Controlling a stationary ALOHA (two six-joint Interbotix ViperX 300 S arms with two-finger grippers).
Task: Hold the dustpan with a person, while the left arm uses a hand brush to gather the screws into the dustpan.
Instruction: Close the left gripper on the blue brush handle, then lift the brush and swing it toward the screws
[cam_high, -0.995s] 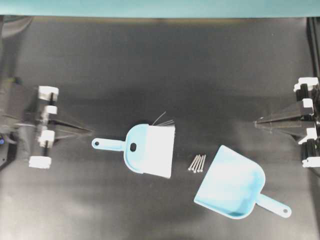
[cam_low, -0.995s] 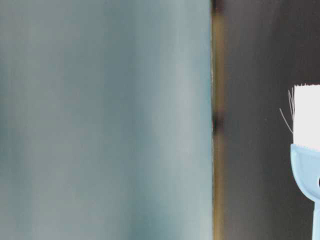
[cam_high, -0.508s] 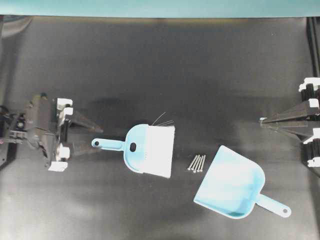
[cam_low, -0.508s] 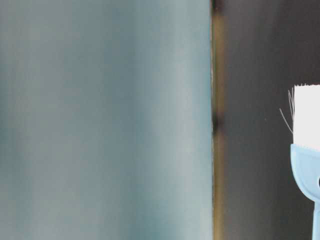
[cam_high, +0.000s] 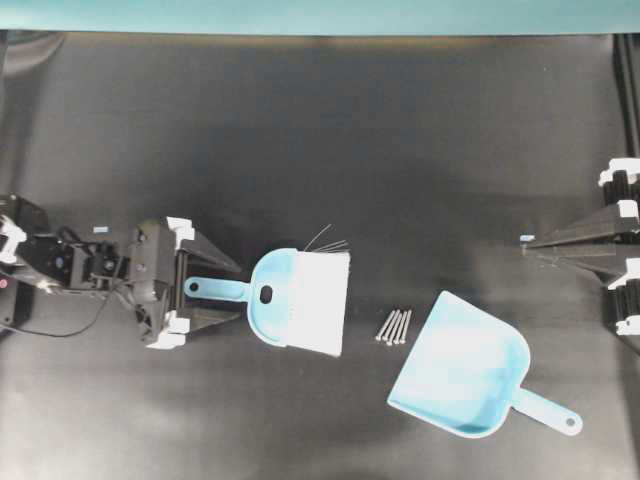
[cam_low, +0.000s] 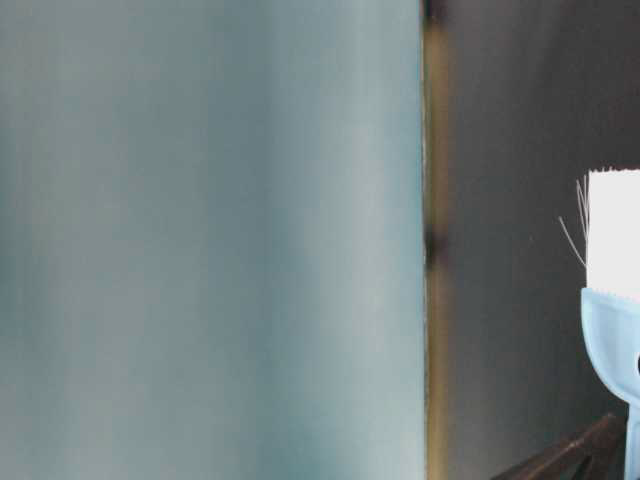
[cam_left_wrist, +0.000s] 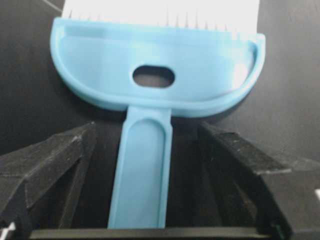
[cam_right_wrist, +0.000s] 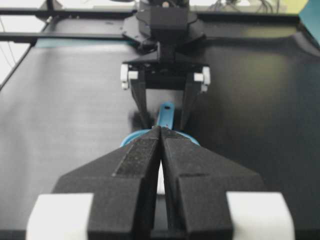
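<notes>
The light blue hand brush (cam_high: 300, 300) lies flat on the black table, white bristles to the right and thin handle to the left. My left gripper (cam_high: 238, 292) is open, one finger on each side of the handle, not closed on it. In the left wrist view the handle (cam_left_wrist: 142, 175) runs between the open fingers (cam_left_wrist: 60, 155) with gaps on both sides. Several silver screws (cam_high: 394, 326) lie side by side between the brush and the light blue dustpan (cam_high: 465, 365). My right gripper (cam_high: 525, 241) is shut and empty at the right edge. No person's hand is in view.
A teal wall (cam_high: 320, 15) borders the table's far edge. In the table-level view a blurred teal surface (cam_low: 200, 240) fills the left, with the brush (cam_low: 612, 310) and one left finger (cam_low: 570, 460) at the right edge. The right wrist view shows the left gripper (cam_right_wrist: 164, 117) facing it.
My left gripper has moved right to the brush, opened, and now straddles the handle. My right gripper has drawn back slightly to the right. The brush, screws and dustpan have not moved.
</notes>
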